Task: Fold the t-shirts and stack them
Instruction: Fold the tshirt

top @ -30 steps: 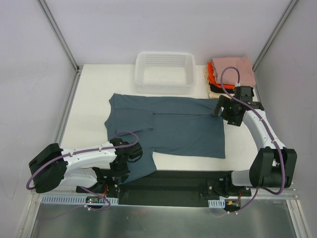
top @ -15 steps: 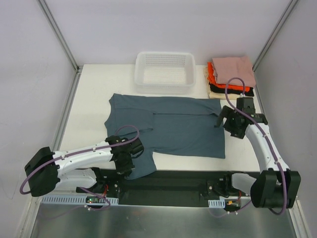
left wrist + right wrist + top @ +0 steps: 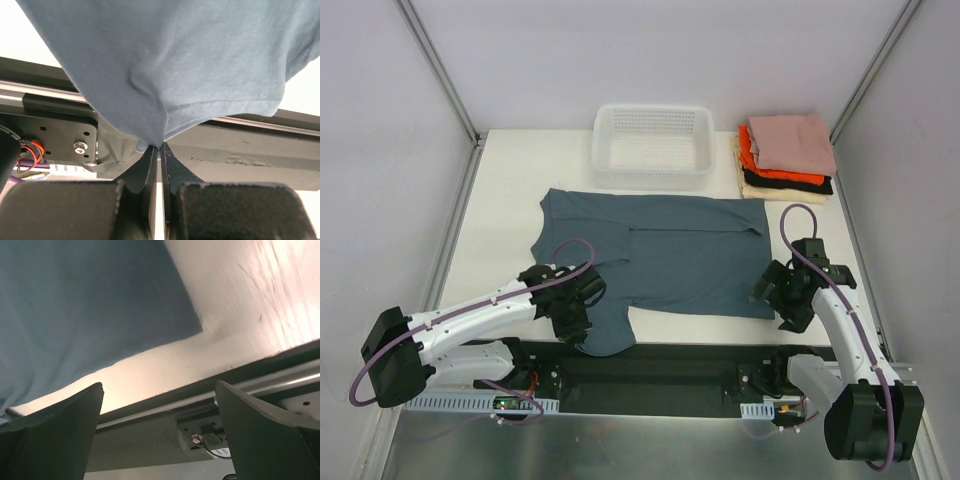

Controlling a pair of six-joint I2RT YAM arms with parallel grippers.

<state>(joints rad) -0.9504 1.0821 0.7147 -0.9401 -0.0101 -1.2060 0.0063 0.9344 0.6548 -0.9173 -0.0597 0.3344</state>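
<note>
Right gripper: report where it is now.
In the top view, the right gripper hangs open at the table's near right, beside the blue-grey shirt's near right corner.

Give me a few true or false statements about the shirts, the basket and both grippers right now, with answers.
1. The left gripper has its fingers shut on the edge of the blue-grey shirt. True.
2. The right gripper grips the shirt's corner. False: its fingers stand open, holding nothing.
3. The white basket holds a folded shirt. False: nothing shows inside it.
4. A dusty-pink shirt tops the folded stack. True.
</note>
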